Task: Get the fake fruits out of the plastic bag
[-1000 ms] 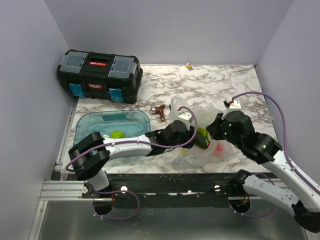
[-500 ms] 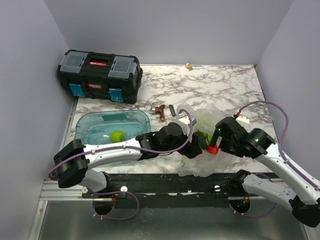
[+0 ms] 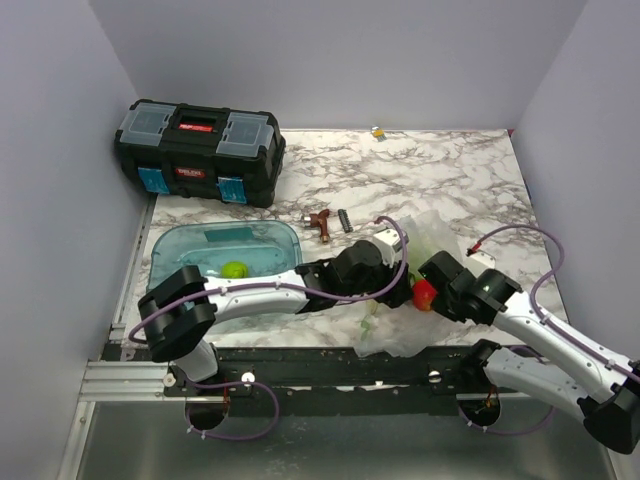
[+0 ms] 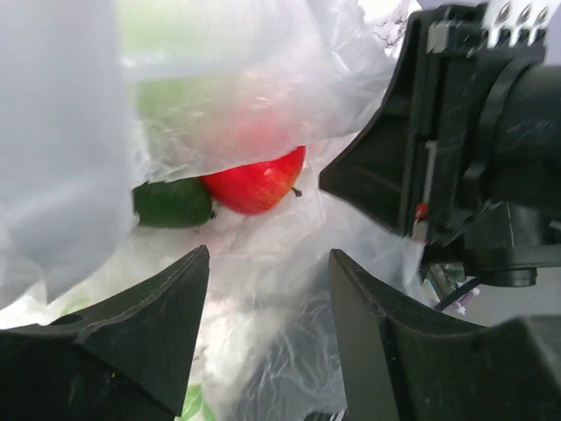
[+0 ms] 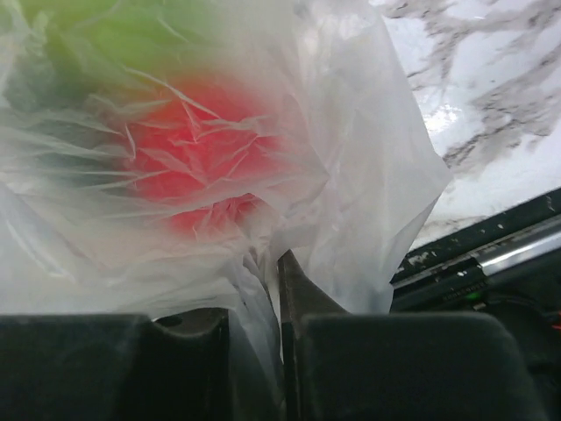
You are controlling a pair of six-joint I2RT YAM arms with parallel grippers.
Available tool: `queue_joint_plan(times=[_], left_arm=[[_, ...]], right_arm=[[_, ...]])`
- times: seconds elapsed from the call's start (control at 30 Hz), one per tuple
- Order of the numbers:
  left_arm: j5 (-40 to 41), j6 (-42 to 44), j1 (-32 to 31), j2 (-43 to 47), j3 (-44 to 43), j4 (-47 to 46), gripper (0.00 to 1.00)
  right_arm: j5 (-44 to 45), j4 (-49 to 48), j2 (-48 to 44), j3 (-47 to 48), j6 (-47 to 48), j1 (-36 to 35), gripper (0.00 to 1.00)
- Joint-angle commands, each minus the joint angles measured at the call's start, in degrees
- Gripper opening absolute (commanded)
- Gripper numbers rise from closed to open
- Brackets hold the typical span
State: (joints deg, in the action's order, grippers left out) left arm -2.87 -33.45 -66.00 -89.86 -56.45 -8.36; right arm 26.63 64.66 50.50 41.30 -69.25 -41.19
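Observation:
The clear crinkly plastic bag (image 3: 425,235) lies at the table's front middle, between my two grippers. My left gripper (image 3: 400,290) is open at the bag's mouth; in the left wrist view (image 4: 267,289) its fingers stand apart over plastic film. A red round fruit (image 4: 256,182) and a dark green avocado-shaped fruit (image 4: 171,202) lie inside the bag (image 4: 219,88) ahead of it. My right gripper (image 3: 432,283) is shut on a fold of the bag (image 5: 263,289); the red fruit (image 5: 197,153) shows through the film, also from above (image 3: 424,294). The pear-shaped and ribbed fruits are hidden.
A blue translucent tray (image 3: 190,250) with a lime-green ball (image 3: 234,269) sits at front left. A black toolbox (image 3: 200,150) stands at the back left. A small brown tool (image 3: 320,222) lies behind the bag. The table's front rail (image 3: 330,365) runs just below the bag.
My right gripper has dropped lower and nearer the front edge, pulling the bag with it. My left gripper has pushed right, further into the bag's mouth. The red fruit now shows between them.

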Motion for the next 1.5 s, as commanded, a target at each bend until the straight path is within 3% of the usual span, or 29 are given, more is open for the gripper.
queue_joint_plan(times=[0.0,0.2,0.3,0.43,0.57,0.7,1.0,1.2,1.33,1.47], left_arm=[[-2.2,-0.3,0.2,-4.0,-2.5,-3.1,0.54],[0.1,-3.3,0.6,-1.2,4.7,-7.1,0.53],[2.4,-3.5,0.6,3.0,9.6,-7.0,0.53],[7.1,-4.0,0.7,8.3,15.4,-6.0,0.53],[6.4,-3.9,0.8,11.6,16.3,-4.2,0.57],[4.5,-4.2,1.0,11.4,14.2,-4.9,0.59],[3.8,0.0,2.8,-3.0,2.3,-8.7,0.65],[4.7,3.4,3.3,-10.8,-6.0,-5.6,0.64],[6.5,3.6,3.6,-13.1,-6.7,-7.3,0.63],[7.0,3.9,3.8,-16.9,-9.7,-7.0,0.68]], right_arm=[[-2.0,-9.7,-1.0,-3.9,0.2,0.1,0.14],[-2.7,-25.4,-2.6,-9.5,8.4,0.1,0.09],[-4.7,-32.1,2.4,-9.0,11.1,0.1,0.01],[-5.7,-41.2,11.6,-10.0,14.3,0.0,0.01],[-5.5,-38.8,14.5,-8.8,11.8,-0.1,0.01],[-3.8,-34.0,9.8,-11.4,5.2,-0.1,0.01],[-5.5,-30.2,-3.9,-14.1,3.4,-0.1,0.01],[-5.1,-26.7,-5.4,-12.4,4.1,-0.1,0.01],[-5.7,-26.7,-6.1,-13.2,4.1,-0.1,0.01],[-6.5,-27.3,-6.8,-13.8,4.2,-0.1,0.01]])
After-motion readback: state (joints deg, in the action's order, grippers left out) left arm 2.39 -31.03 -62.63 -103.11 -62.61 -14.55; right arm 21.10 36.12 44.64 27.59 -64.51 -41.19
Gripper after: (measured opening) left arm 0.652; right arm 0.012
